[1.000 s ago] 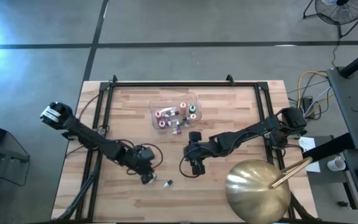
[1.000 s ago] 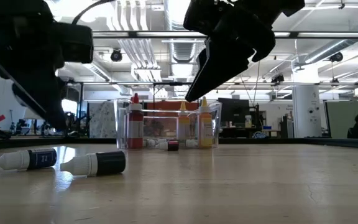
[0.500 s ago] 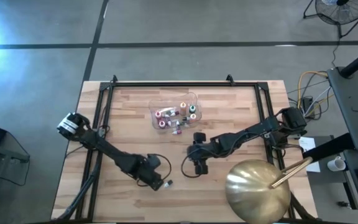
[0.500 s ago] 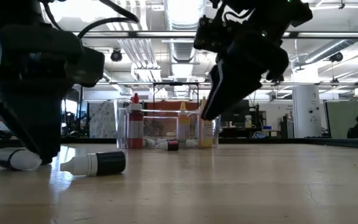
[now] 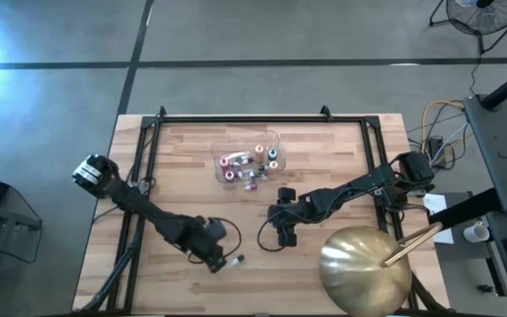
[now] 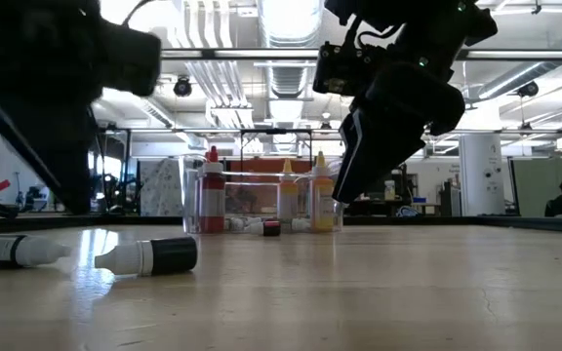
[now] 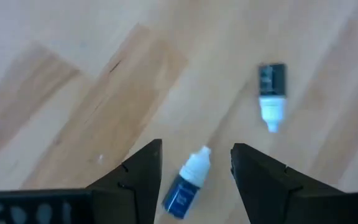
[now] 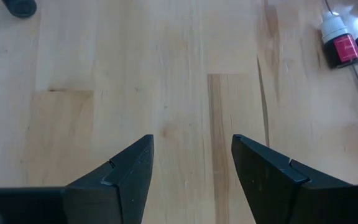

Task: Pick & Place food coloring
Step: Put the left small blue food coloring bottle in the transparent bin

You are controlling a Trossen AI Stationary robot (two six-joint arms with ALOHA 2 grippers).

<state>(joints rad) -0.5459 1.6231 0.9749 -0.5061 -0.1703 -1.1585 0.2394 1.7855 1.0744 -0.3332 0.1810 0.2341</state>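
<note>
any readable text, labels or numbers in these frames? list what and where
None readable.
Blue-labelled dropper bottle between the left hand's open fingers: print blurred.
Dark-labelled bottle beyond it: marks too small.
Red-labelled bottle seen past the right hand: label blurred.
Bottles in the clear tub: too small.

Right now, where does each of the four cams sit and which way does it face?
High: above the table, straight down; both arms, tub, gold dome.
Low: at table-top height, level across to the room; both arms overhead, two bottles lying near.
Left wrist: on the left arm, facing the tabletop; open left gripper over a bottle.
Right wrist: on the right arm, facing bare wood; open right gripper.
Shared: low and left wrist both show those two loose bottles.
</note>
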